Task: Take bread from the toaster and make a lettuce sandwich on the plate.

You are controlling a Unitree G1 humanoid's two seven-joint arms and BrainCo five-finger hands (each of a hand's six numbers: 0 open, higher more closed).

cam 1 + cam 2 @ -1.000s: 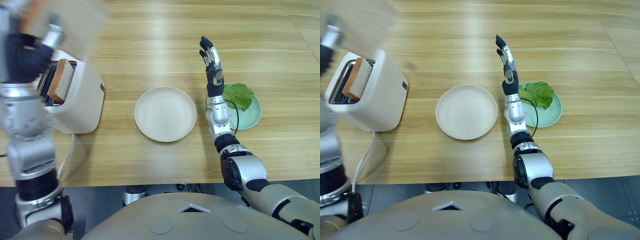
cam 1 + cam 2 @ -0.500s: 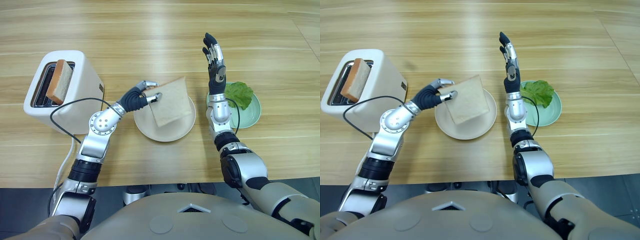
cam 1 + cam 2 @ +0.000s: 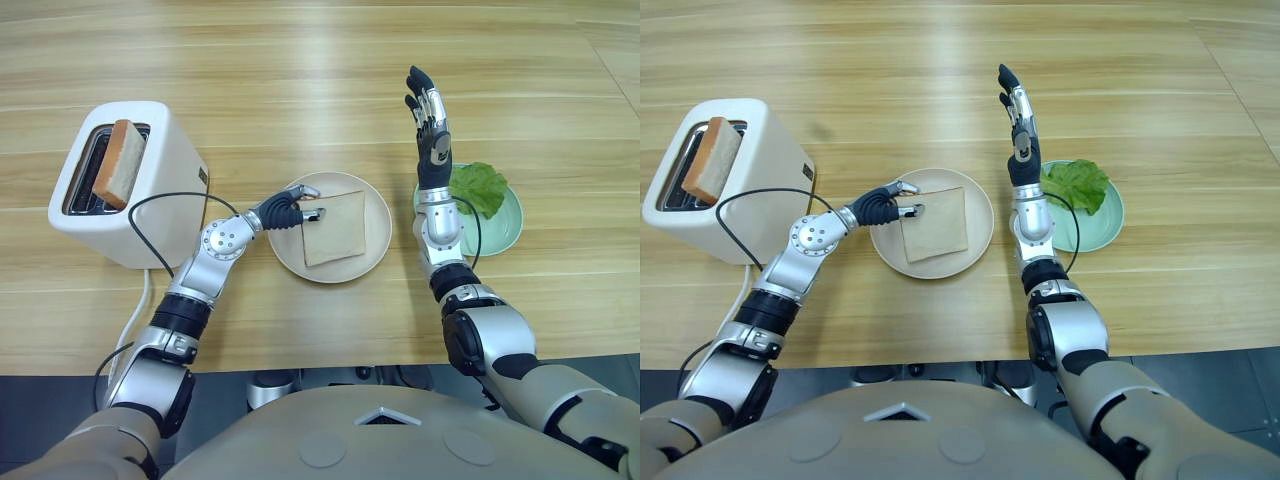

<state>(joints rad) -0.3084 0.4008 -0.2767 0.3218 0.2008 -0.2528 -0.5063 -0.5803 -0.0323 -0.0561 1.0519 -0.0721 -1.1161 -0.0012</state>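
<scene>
A white toaster [image 3: 150, 215] stands at the left with one bread slice [image 3: 118, 160] sticking out of its slot. A second bread slice [image 3: 335, 228] lies flat on the cream plate [image 3: 375, 255] in the middle. My left hand [image 3: 285, 208] rests at the plate's left rim, its fingers curled and pinching the far-left corner of that slice. My right hand [image 3: 428, 115] is held up with straight fingers, holding nothing, just left of the green dish [image 3: 508, 232] that carries a lettuce leaf [image 3: 478, 187].
The toaster's white cord [image 3: 140, 310] runs down towards the table's front edge. Bare wooden table stretches behind the plate and to the far right. The front edge lies close below the plate.
My left hand has lowered the slice from tilted above the plate to flat on it, and the arm has dropped towards the table. The right hand has kept still.
</scene>
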